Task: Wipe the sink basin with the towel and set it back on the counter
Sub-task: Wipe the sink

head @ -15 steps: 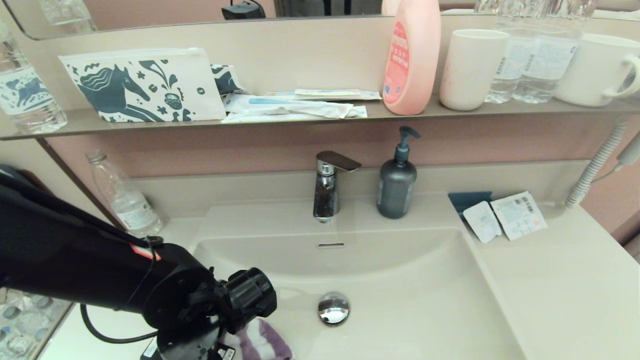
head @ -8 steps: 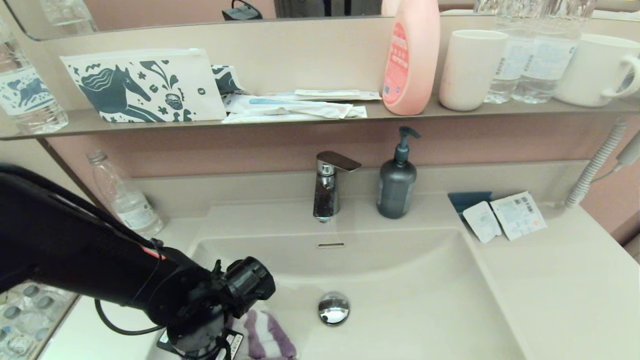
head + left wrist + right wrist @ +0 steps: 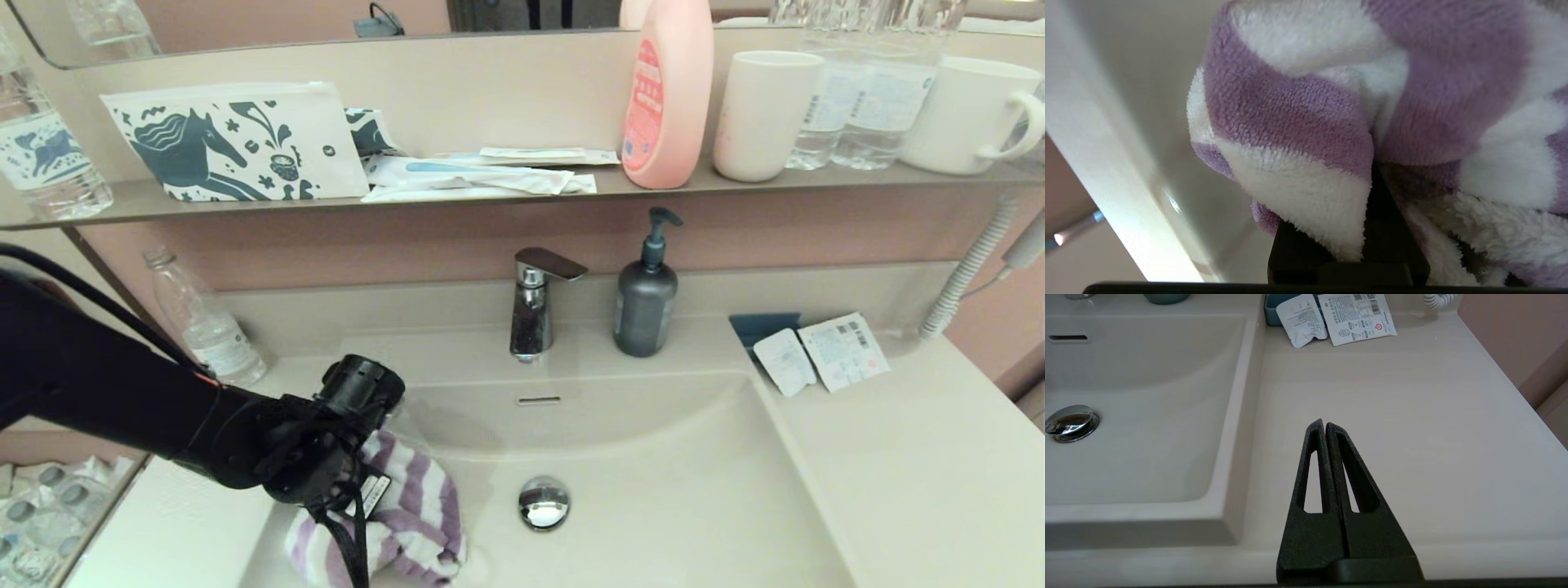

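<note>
The purple-and-white striped towel (image 3: 412, 510) is bunched at the near left of the beige sink basin (image 3: 678, 490), against its left wall. My left gripper (image 3: 355, 494) is shut on the towel (image 3: 1298, 122); cloth hides its fingertips, and only the black finger bases show in the left wrist view. The chrome drain plug (image 3: 544, 502) lies just right of the towel, with the overflow slot (image 3: 539, 400) on the back wall. My right gripper (image 3: 1325, 424) is shut and empty, parked over the counter (image 3: 1412, 416) right of the basin, out of the head view.
A faucet (image 3: 531, 306) and a dark soap dispenser (image 3: 647, 298) stand behind the basin. Sachets (image 3: 824, 355) lie on the back right of the counter (image 3: 922, 474). A water bottle (image 3: 204, 322) stands at back left. The shelf (image 3: 490, 200) above holds the horse pouch, a pink bottle and cups.
My left arm has swung left and toward the back of the basin, dragging the towel along; more of the towel now shows, spread against the left wall.
</note>
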You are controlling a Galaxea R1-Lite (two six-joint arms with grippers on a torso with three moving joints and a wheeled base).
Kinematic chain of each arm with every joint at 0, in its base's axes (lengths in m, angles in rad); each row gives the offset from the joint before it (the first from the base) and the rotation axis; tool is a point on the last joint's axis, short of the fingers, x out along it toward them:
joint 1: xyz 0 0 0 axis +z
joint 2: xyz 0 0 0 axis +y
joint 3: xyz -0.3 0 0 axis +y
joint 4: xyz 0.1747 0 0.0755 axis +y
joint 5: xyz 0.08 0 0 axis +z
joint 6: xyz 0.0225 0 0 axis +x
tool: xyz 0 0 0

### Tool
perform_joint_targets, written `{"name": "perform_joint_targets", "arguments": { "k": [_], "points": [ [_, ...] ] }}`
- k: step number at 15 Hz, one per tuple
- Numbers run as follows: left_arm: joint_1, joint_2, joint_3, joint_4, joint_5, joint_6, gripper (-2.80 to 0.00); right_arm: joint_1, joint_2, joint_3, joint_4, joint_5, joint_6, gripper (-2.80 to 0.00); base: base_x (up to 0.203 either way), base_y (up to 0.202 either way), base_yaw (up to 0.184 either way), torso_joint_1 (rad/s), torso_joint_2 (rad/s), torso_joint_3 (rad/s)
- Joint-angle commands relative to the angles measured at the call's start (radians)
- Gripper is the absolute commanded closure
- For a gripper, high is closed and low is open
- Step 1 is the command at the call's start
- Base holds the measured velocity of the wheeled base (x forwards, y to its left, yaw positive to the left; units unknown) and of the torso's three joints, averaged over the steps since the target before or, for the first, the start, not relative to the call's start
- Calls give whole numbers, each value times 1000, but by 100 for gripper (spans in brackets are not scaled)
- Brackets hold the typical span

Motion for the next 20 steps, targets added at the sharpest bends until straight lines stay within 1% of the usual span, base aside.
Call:
{"name": "perform_joint_targets", "arguments": {
  "k": [1, 3, 4, 5, 8, 11, 14, 15, 20],
  "points": [
    [40, 51, -27, -86, 3, 37, 0, 0, 1, 0, 1, 0, 0, 0, 0, 0, 0, 0, 0, 0],
    [59, 94, -58, -135, 2, 59, 0, 0, 1, 0, -1, 0, 0, 0, 0, 0, 0, 0, 0, 0],
    [75, 107, -80, -148, 2, 80, 0, 0, 1, 0, 1, 0, 0, 0, 0, 0, 0, 0, 0, 0],
    [85, 109, -94, -150, 1, 101, 0, 0, 1, 0, 1, 0, 0, 0, 0, 0, 0, 0, 0, 0],
    [87, 82, -88, -122, 4, 110, 0, 0, 1, 0, 1, 0, 0, 0, 0, 0, 0, 0, 0, 0],
    [84, 17, -20, -28, 3, 101, 0, 0, 1, 0, 1, 0, 0, 0, 0, 0, 0, 0, 0, 0],
    [79, -45, 94, -9, 2, 87, 0, 0, 1, 0, 1, 0, 0, 0, 0, 0, 0, 0, 0, 0],
    [69, -66, 133, -7, 2, 60, 0, 0, 1, 0, 1, 0, 0, 0, 0, 0, 0, 0, 0, 0],
    [-60, -91, 278, 17, 3, -173, 0, 0, 1, 0, -1, 0, 0, 0, 0, 0, 0, 0, 0, 0]
  ]
}}
